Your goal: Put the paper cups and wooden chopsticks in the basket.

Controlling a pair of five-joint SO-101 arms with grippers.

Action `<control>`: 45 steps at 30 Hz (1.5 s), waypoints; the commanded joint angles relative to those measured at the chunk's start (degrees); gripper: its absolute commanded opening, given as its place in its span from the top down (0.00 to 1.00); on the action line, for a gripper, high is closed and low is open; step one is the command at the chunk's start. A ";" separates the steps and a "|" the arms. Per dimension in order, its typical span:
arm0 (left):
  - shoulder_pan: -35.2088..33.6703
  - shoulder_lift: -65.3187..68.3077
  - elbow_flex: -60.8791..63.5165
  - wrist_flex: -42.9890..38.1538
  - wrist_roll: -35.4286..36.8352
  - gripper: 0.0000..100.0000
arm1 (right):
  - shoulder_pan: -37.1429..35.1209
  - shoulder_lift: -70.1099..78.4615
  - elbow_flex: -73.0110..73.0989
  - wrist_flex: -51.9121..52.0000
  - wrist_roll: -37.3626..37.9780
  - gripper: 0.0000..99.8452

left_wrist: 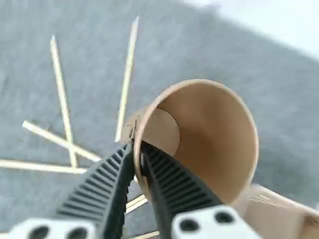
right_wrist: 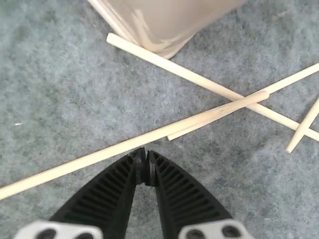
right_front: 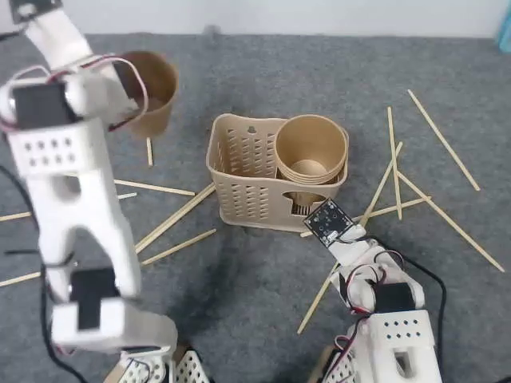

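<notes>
My left gripper (left_wrist: 135, 147) is shut on the rim of a brown paper cup (left_wrist: 209, 134), one finger inside and one outside. From above, that cup (right_front: 152, 84) hangs tilted over the carpet at the far left, apart from the beige basket (right_front: 239, 171). Stacked paper cups (right_front: 311, 148) stand in the basket's right half. My right gripper (right_wrist: 144, 162) is shut with nothing in it, tips just short of a long chopstick (right_wrist: 149, 140) near the basket's corner (right_wrist: 164, 22). Several wooden chopsticks lie loose, some left of the basket (right_front: 172, 219), some right of it (right_front: 394, 163).
The grey carpet (right_front: 263, 319) covers the whole table. The big white left arm (right_front: 76, 207) stands along the left side, the right arm (right_front: 379, 299) in front of the basket. Crossed chopsticks (right_wrist: 249, 102) lie beyond the right gripper.
</notes>
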 commanded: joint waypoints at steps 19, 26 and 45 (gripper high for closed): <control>42.29 -17.76 -2.33 -2.37 6.07 0.99 | -0.04 -0.66 -0.35 -0.48 0.62 0.99; 39.82 -9.67 -2.42 -5.19 5.71 0.99 | -0.04 -0.66 -0.35 -0.48 0.62 0.99; 39.03 -5.10 5.41 -4.48 4.75 0.86 | -0.04 -0.66 -0.35 -0.48 0.62 0.99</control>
